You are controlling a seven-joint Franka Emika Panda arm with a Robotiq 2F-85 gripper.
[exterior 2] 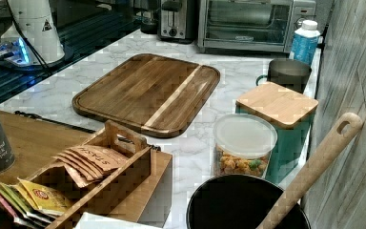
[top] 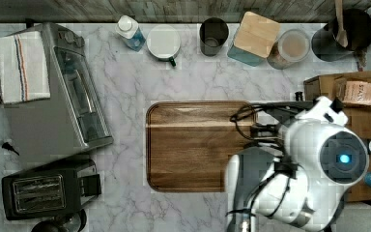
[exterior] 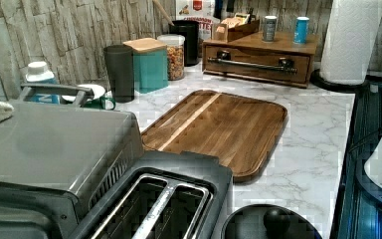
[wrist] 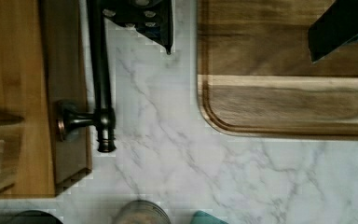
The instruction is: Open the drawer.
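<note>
The drawer (exterior: 256, 59) is the front of a small wooden cabinet at the back of the left view, and it sits flush with the cabinet. Its long black bar handle (exterior: 251, 65) runs across it on two posts. In the wrist view the handle (wrist: 100, 70) stands off the drawer front (wrist: 65, 70), with one post near the bar's end. My gripper (wrist: 241, 51) is open and holds nothing. One finger (wrist: 156, 21) hangs well above the level of the bar, and the other finger (wrist: 338, 28) is over the cutting board. In the top view my arm (top: 319, 150) covers the cabinet's front.
A wooden cutting board (top: 193, 145) lies mid-counter beside the cabinet. On the cabinet top sit a tea box (exterior 2: 95, 167) and spice cans (exterior: 269, 27). Canisters (top: 253, 37) line the back wall. A toaster oven (top: 53, 92) and a toaster (top: 43, 191) stand further off, and a paper towel roll (exterior: 350, 40) stands right beside the cabinet.
</note>
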